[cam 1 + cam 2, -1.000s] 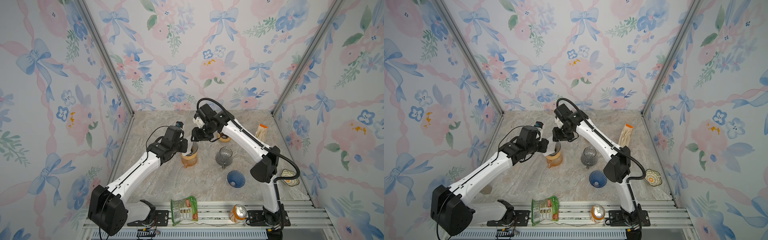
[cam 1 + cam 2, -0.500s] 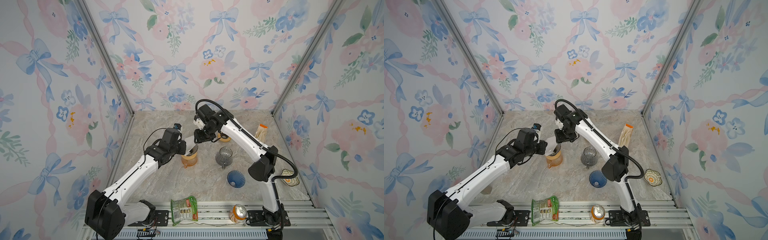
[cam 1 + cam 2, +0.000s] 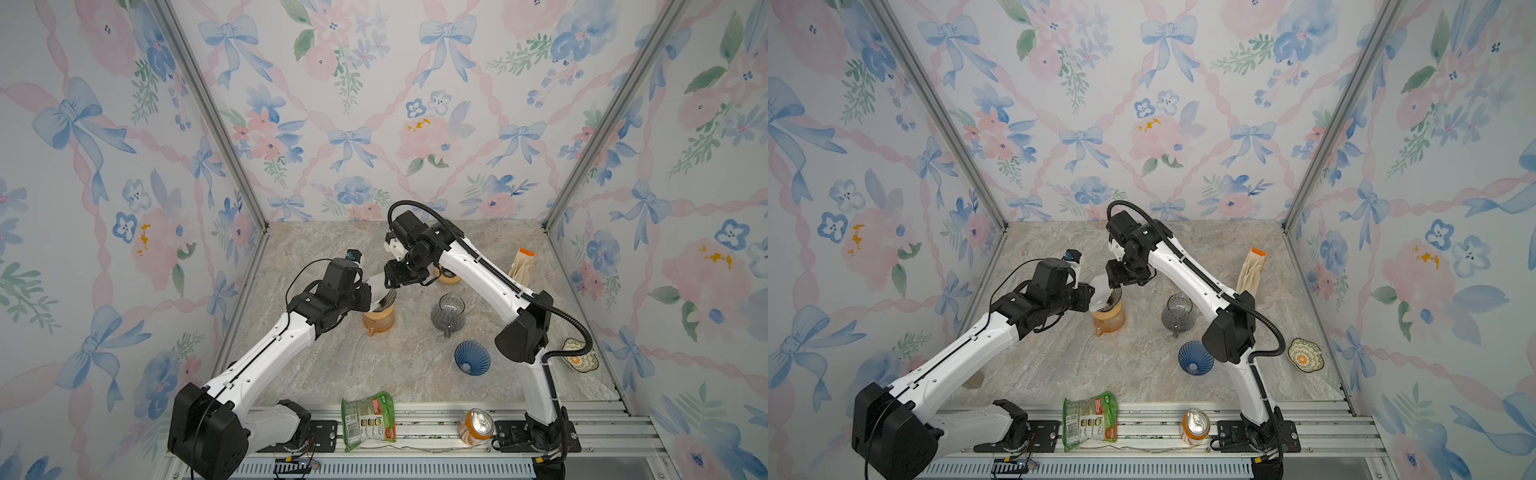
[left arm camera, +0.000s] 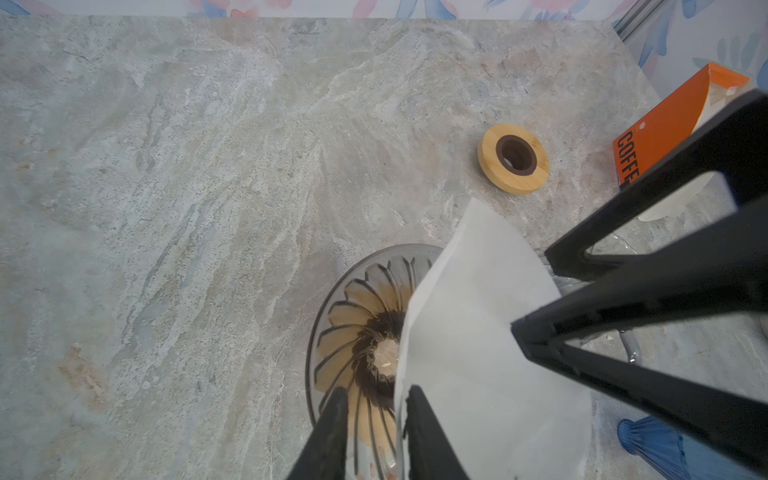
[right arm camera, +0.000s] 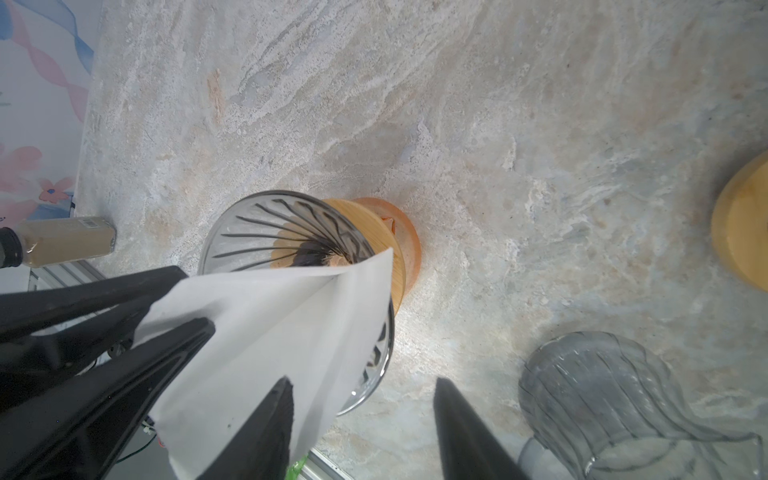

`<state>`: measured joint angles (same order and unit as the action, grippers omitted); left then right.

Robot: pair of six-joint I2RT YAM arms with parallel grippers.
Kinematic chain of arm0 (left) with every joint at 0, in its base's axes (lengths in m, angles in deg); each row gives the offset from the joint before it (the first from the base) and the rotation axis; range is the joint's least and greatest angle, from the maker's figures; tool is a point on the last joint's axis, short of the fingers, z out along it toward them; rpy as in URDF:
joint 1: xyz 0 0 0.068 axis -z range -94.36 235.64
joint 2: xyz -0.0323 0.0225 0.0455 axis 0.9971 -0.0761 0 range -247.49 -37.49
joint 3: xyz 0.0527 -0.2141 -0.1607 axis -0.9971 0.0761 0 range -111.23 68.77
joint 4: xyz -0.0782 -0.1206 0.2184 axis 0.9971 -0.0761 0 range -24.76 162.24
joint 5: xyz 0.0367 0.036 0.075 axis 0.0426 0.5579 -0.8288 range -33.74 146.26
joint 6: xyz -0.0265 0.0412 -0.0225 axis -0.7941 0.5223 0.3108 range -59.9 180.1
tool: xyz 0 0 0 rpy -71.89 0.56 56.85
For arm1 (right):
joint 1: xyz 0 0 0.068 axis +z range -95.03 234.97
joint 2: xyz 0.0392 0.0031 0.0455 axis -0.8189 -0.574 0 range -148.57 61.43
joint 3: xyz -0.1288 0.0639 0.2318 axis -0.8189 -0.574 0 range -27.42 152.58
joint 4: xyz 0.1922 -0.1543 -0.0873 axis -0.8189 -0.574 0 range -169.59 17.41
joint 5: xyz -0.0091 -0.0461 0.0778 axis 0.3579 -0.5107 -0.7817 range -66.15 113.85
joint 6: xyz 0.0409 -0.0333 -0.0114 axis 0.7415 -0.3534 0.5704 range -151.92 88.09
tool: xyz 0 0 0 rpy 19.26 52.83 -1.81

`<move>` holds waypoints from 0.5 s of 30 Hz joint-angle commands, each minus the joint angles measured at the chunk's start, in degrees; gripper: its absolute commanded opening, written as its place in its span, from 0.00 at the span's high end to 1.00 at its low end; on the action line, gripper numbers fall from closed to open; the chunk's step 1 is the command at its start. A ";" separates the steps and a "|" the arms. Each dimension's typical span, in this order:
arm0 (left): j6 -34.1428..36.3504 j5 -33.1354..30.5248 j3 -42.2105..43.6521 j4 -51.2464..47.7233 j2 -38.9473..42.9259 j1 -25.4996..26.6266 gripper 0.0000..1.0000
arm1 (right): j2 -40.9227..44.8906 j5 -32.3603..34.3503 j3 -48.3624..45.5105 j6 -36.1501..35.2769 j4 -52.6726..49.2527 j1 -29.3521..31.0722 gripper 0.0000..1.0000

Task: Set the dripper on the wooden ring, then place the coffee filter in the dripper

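As I judge it, the step in hand is lowering the filter into the cone, and it is not yet seated.

At the left, the left pincer (image 4: 376, 394) stands over the rim of the dripper with its jaws only a little apart. The edge of the white paper coffee filter (image 4: 469, 332) lies at one finger (image 4: 424, 432), but I cannot tell whether the paper is really pinched. The filter is thin and matte, with one soft fold showing. It hangs tilted over one side of the clear ribbed glass dripper (image 5: 266, 232), and its upper edge is above the rim. I cannot see where its point is.

The dripper has dark spiral ribs and a pale wooden collar (image 5: 368, 232). It sits on a translucent orange carafe (image 3: 377, 323) on the grey marbled table (image 4: 166, 166).

At the right, the right pincer (image 5: 361, 382) is released, with its jaws wide. One side of the paper is between them and is not clamped.

The next move calls for spreading the paper into a cone, bringing it upright over the middle and pressing it lightly against the ribs. The glass is smooth and the paper is limp, so it may fold or slide.
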<state>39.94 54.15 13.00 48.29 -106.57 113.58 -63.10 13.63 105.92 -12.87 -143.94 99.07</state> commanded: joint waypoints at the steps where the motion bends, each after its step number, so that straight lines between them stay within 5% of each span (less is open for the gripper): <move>1: 0.58 0.42 0.05 -0.49 -0.49 -0.58 0.71 | -1.70 0.61 -0.69 0.95 0.24 0.85 0.43; 15: 1.44 0.82 0.22 -0.49 -2.08 -2.79 0.59 | -1.62 1.78 -2.79 -0.56 0.03 1.76 0.41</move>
<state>40.40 54.17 13.00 48.29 -108.08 111.35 -63.87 14.22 104.32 -13.06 -143.48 100.34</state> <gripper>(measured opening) 0.404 0.593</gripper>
